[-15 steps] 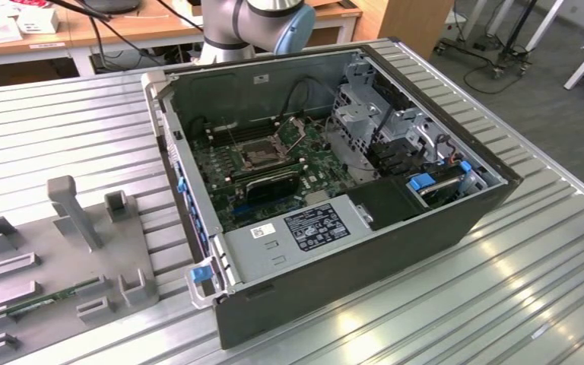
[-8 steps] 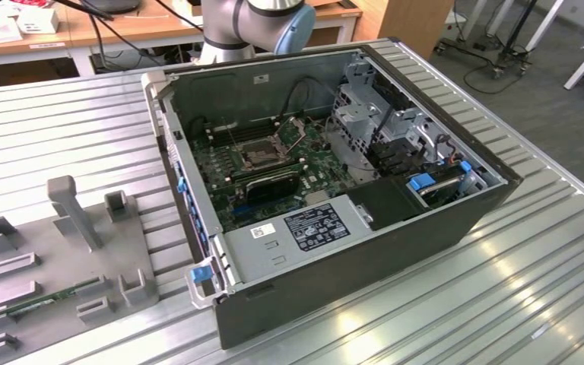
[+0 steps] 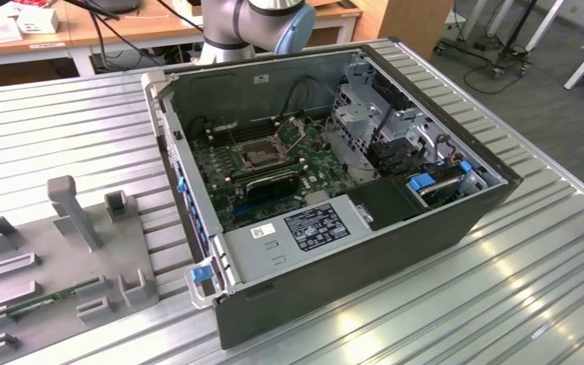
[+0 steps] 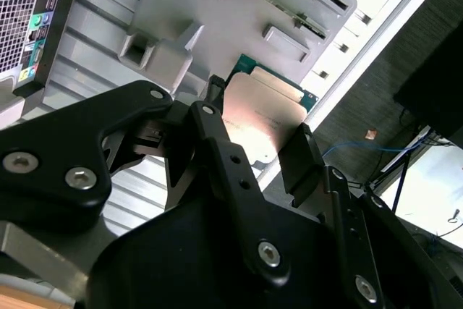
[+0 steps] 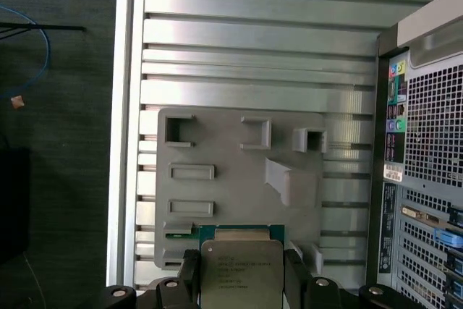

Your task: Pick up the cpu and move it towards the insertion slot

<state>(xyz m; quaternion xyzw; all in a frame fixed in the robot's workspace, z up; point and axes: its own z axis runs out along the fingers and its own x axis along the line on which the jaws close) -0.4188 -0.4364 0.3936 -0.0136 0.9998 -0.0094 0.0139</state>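
My gripper (image 5: pixel 241 285) is shut on the cpu (image 5: pixel 241 269), a flat square chip with a pale metal top on a green edge. Black fingers (image 5: pixel 189 271) press on two opposite sides of it. In the second wrist view the cpu (image 4: pixel 262 115) sits between the same fingers (image 4: pixel 302 155), lifted above the grey tray (image 4: pixel 217 12). The insertion slot (image 3: pixel 255 150) is a square metal-framed socket on the green circuit board (image 3: pixel 307 163) inside the open computer case (image 3: pixel 373 251). It lies well to the exterior view's right of the tray (image 3: pixel 64 262).
The grey tray (image 5: pixel 231 164) has several rectangular recesses and upright posts (image 3: pixel 74 213). A thin green memory stick (image 3: pixel 39 304) lies on it. The case's rear panel (image 5: pixel 427 150) stands beside the tray. The ribbed metal table (image 3: pixel 495 304) ends at an edge (image 5: pixel 123 106) over dark floor.
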